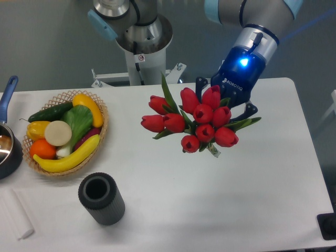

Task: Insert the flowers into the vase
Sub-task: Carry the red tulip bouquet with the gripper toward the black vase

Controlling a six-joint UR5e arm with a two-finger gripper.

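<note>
- The table (pixel 252 210) is white and carries the basket and the vase.
- The gripper (pixel 224 107), dark blue with a lit blue light, is closed round the flowers, up and far to the right of the vase.
- The basket (pixel 102 137) of fruit and vegetables sits just up-left of the vase.
- The flowers (pixel 197 123), red buds with green leaves, hang in the gripper's hold above the table, well right of the vase.
- The vase (pixel 101 199), dark and ribbed, stands upright near the table's front edge.

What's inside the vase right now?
The vase stands upright with only a dark hollow showing at its mouth; the bottom is in shadow and can't be seen. The flowers are off to the side, up at the end effector.
</note>
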